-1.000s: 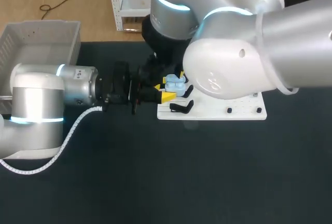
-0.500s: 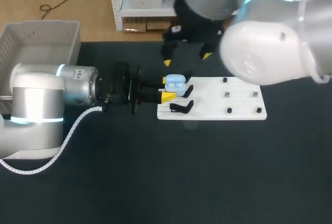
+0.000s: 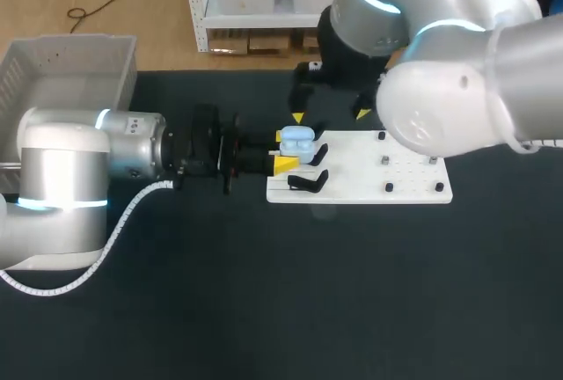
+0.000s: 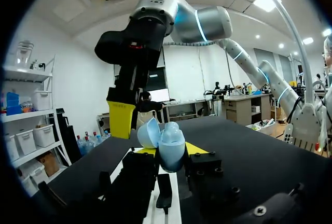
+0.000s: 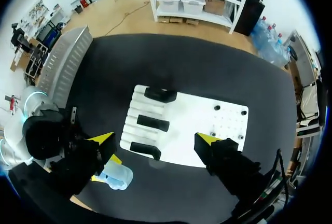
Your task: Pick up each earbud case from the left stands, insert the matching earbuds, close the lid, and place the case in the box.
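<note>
Earbud case (image 4: pixel 168 143), pale blue, glossy and rounded, with its lid hinged open, is grasped low on its body by the left tool (image 3: pixel 284 151). It is held over the left end of the white stand board (image 3: pixel 369 182), toward the table's far edge. Right tool (image 3: pixel 331 116) hangs released and empty above the board's far edge. The risk, I judge, is that the smooth shell twists or slips in the grip if the right tool presses down off-centre or clips the raised lid.

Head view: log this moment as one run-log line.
left jaws: shut on case | case: lid open, at board's left end | right jaws: open, empty, above board
</note>
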Controlling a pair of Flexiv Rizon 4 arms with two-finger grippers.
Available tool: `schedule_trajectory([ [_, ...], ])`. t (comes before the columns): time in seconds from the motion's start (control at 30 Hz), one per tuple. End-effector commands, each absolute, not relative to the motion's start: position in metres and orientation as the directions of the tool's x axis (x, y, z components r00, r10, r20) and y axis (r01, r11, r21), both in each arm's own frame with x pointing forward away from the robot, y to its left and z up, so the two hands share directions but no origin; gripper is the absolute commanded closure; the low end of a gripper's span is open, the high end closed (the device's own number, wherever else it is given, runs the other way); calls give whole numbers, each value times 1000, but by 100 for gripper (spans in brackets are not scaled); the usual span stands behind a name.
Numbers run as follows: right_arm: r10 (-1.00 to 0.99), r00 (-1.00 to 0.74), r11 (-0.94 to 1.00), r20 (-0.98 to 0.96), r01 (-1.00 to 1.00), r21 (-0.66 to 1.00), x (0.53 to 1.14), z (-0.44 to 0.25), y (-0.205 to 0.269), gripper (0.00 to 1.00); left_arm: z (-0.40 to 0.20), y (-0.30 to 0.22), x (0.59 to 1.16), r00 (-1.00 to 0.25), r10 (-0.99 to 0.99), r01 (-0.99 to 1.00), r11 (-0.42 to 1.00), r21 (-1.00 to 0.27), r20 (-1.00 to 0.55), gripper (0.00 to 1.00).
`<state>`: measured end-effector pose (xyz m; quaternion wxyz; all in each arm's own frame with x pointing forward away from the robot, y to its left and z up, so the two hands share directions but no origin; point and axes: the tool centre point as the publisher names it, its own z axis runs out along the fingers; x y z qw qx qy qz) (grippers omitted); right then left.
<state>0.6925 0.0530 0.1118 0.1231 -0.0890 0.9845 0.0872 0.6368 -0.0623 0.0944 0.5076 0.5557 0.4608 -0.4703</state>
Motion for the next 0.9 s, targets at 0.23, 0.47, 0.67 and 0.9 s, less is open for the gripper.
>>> schedule_trajectory([
  [0.23, -177, -967, 970, -184, -203, 135, 674, 113, 49, 0, 94, -62, 636, 134, 34, 990, -59, 132, -990, 100],
  [0.47, -192, -969, 968, -158, -213, 130, 659, 115, 48, 0, 94, -62, 636, 134, 34, 990, -59, 132, -990, 100],
  [0.67, -159, -937, 969, -311, -209, 134, 657, 131, 41, 0, 94, -62, 636, 134, 34, 990, -59, 132, -990, 100],
  [0.9, -224, -853, 942, -472, -313, 119, 640, 162, 26, 0, 96, -61, 636, 126, 36, 991, -51, 124, -991, 100],
])
